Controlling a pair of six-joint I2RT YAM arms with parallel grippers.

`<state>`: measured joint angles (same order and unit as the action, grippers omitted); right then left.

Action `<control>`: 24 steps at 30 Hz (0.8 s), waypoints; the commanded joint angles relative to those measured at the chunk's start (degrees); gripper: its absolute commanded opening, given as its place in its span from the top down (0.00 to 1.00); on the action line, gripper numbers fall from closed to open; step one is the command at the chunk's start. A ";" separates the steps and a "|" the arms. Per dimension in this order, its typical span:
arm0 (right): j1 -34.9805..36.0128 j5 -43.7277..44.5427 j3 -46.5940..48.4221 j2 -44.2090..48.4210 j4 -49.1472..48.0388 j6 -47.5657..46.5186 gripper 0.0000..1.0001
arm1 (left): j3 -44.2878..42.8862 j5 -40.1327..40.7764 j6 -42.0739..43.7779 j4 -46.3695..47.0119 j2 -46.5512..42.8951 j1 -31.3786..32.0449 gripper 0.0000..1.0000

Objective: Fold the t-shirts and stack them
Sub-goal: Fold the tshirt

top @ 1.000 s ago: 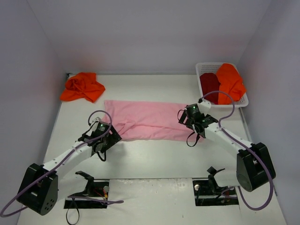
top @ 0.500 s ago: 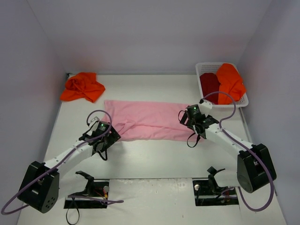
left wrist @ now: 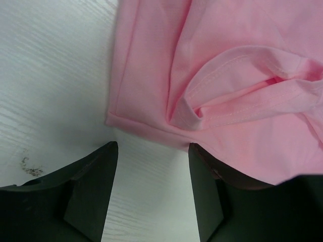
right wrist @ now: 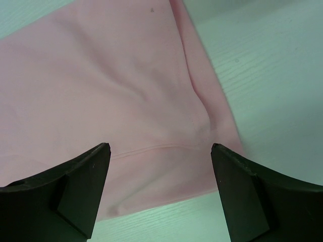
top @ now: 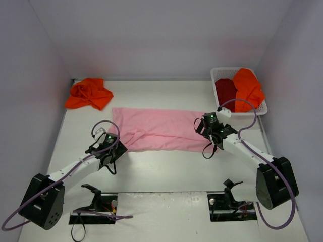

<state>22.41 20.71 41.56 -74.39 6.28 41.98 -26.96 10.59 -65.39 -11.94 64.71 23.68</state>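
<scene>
At opposite ends of the soft, creased pink t-shirt [top: 161, 128], left end effector [left wrist: 152, 146] and right end effector [right wrist: 160, 146] gape empty.

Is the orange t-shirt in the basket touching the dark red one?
Touching. The top view shows the orange t-shirt lying against the dark red t-shirt inside the white basket, its edge overlapping the red cloth with no gap.

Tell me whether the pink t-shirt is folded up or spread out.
Spread out: the pink t-shirt lies in a long flat band on the table, one sleeve rumpled. Whether it is doubled over, cannot tell.
</scene>
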 commanded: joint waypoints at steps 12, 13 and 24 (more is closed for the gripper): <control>-0.35 3.02 -0.51 0.82 -0.66 1.00 0.23 | 0.68 2.59 -0.88 5.26 -0.55 0.40 0.62; -0.44 3.02 -0.60 1.35 -0.66 1.09 0.23 | 0.68 2.59 -0.80 6.14 -0.03 0.40 0.63; -0.53 2.93 -1.04 1.71 -0.75 1.00 0.23 | 0.15 3.74 -0.53 7.90 2.09 0.40 0.64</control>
<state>22.15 21.06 40.49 -74.37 6.28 42.13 -25.47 12.60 -65.78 -6.81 66.65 23.68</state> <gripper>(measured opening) 0.768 0.366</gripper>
